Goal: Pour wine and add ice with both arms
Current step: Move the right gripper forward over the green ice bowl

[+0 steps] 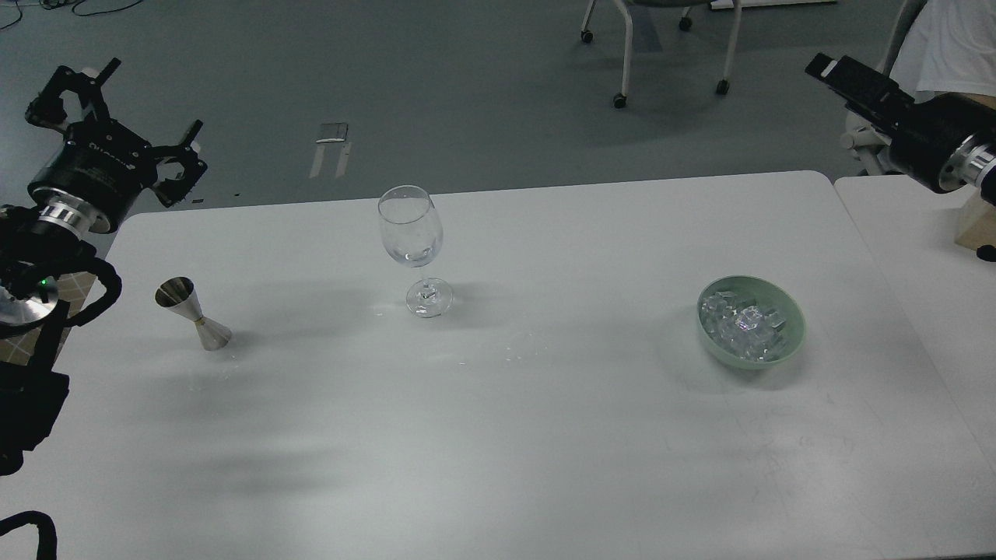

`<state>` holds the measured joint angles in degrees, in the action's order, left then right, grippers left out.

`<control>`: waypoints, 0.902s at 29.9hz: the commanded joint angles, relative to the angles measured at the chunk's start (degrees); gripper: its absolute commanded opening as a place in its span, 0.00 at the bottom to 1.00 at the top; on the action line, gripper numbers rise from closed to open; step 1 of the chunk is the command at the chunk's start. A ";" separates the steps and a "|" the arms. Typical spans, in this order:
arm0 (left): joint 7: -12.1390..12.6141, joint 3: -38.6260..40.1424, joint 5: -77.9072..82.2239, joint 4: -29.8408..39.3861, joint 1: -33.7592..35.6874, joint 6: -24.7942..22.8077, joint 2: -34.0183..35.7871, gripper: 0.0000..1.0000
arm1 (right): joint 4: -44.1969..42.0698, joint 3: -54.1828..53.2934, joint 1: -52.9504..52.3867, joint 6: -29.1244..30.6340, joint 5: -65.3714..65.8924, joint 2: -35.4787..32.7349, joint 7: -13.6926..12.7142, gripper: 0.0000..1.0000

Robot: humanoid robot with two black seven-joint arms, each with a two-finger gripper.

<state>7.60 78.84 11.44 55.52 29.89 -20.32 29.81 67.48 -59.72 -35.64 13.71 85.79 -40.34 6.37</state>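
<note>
An empty clear wine glass (410, 233) stands upright at the far middle of the white table (498, 451). A steel jigger (192, 313) stands at the left; I cannot tell what it holds, and no wine shows. The ice (743, 325), small clear cubes, fills a pale green bowl (748, 363) at the right. My left gripper (124, 117) hovers open and empty beyond the table's far left corner, above and behind the jigger. My right gripper (848, 78) is at the upper right, seen side-on and pointing left, well behind the bowl; its fingers cannot be told apart.
A second white table (918, 264) adjoins at the right, with a pale wooden block (977, 225) on it. A person in a white shirt (953, 39) sits behind my right arm. Chair legs on castors (622, 54) stand on the grey floor beyond.
</note>
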 commanded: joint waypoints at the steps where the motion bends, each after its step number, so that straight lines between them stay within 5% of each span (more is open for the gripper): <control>1: 0.05 -0.18 0.07 0.12 0.26 0.02 -0.01 0.98 | 4.23 0.56 0.13 0.18 4.12 -1.14 0.93 0.99; 6: 0.14 -0.26 0.07 2.22 0.17 1.16 0.34 0.98 | 7.49 6.34 -1.61 0.79 4.73 -6.24 3.21 0.99; 13: 0.05 -0.18 0.07 3.19 -0.18 1.34 -0.01 0.98 | 7.05 17.08 -5.41 0.70 16.05 -6.24 3.04 0.88; 27: -0.48 -0.26 0.16 3.46 -0.79 1.95 -0.27 0.98 | 10.31 25.79 -0.84 0.44 23.81 -7.29 2.69 0.87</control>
<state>7.16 78.59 11.57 58.91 29.17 -18.30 29.62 76.93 -34.07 -38.12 14.12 109.26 -47.61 9.14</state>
